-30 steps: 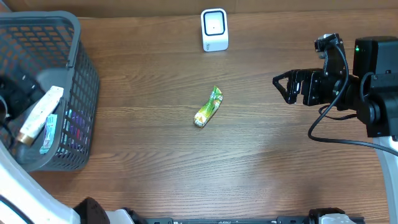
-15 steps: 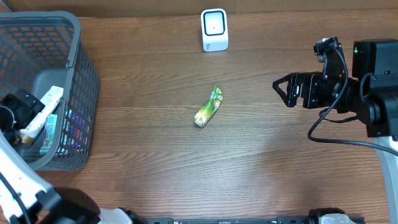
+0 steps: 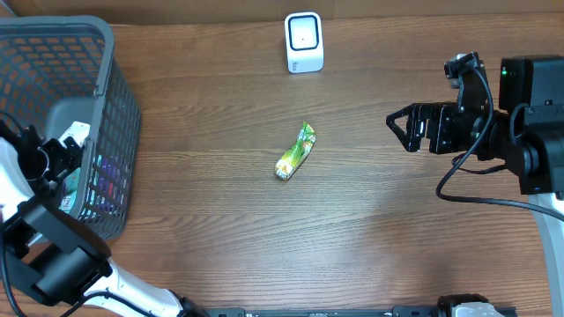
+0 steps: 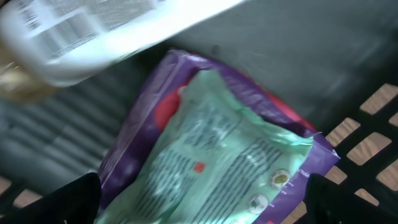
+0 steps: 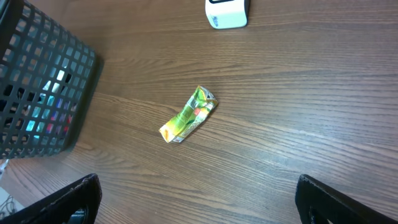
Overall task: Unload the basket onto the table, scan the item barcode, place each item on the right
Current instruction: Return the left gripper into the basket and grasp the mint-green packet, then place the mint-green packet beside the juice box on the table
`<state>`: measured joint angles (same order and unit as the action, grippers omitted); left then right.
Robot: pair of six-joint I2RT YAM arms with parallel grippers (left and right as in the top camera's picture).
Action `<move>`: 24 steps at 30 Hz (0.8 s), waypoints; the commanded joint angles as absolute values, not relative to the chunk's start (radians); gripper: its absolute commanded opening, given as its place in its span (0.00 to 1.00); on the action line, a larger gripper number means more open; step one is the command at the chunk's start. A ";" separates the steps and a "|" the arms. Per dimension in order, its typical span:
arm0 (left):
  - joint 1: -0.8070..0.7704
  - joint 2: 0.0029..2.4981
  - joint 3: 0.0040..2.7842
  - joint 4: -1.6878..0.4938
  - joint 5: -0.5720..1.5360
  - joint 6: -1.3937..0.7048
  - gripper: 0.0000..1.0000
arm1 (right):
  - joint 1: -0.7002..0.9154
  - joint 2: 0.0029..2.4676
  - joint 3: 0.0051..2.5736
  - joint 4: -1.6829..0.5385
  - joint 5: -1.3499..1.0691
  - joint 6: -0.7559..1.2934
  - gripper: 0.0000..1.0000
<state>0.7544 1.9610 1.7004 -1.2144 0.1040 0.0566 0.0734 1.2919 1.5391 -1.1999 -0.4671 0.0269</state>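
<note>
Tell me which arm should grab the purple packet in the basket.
Left. The left tool hangs open right over the purple packet inside the basket; the right tool sits open across the table, beyond the green sachet.

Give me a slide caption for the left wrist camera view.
Open left gripper over a purple packet in the grey basket, beside a white barcoded tube.

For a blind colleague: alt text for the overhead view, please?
The left hand reaches into a grey basket at the left of the table. A green packet lies mid-table, a white scanner stands at the far edge, and the open right hand hovers at the right.
</note>
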 commanded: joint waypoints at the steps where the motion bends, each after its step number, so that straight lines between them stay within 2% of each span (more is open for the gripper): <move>1: 0.729 1.975 1.694 -1.217 0.068 0.120 0.93 | 0.078 1.291 1.565 -1.199 -0.472 0.031 1.00; 13: 0.688 1.975 1.565 -1.169 -0.102 0.101 0.77 | 0.078 1.299 1.565 -1.199 -0.472 0.030 1.00; 14: 0.687 1.975 1.564 -1.164 -0.101 0.100 0.69 | 0.078 1.302 1.565 -1.199 -0.472 0.030 1.00; 15: 0.687 1.975 1.565 -1.159 -0.101 0.100 0.56 | 0.078 1.304 1.565 -1.200 -0.473 0.031 1.00; 18: 0.687 1.975 1.569 -1.159 -0.101 0.100 0.34 | 0.078 1.308 1.565 -1.202 -0.472 0.031 1.00; 21: 0.687 1.975 1.604 -1.185 -0.101 0.100 0.27 | 0.078 1.309 1.565 -1.203 -0.473 0.031 1.00; 22: 0.687 1.975 1.629 -1.204 -0.101 0.100 0.23 | 0.078 1.309 1.565 -1.203 -0.473 0.031 1.00; 23: 0.686 1.975 1.678 -1.235 -0.101 0.096 0.13 | 0.078 1.309 1.565 -1.203 -0.473 0.031 1.00; 24: 0.686 1.975 1.715 -1.257 -0.101 0.087 0.09 | 0.078 1.309 1.565 -1.202 -0.473 0.031 1.00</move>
<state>0.6933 1.9667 1.6104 -1.2137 -0.0841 0.1047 0.0738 1.3067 1.5391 -1.2057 -0.4675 0.0269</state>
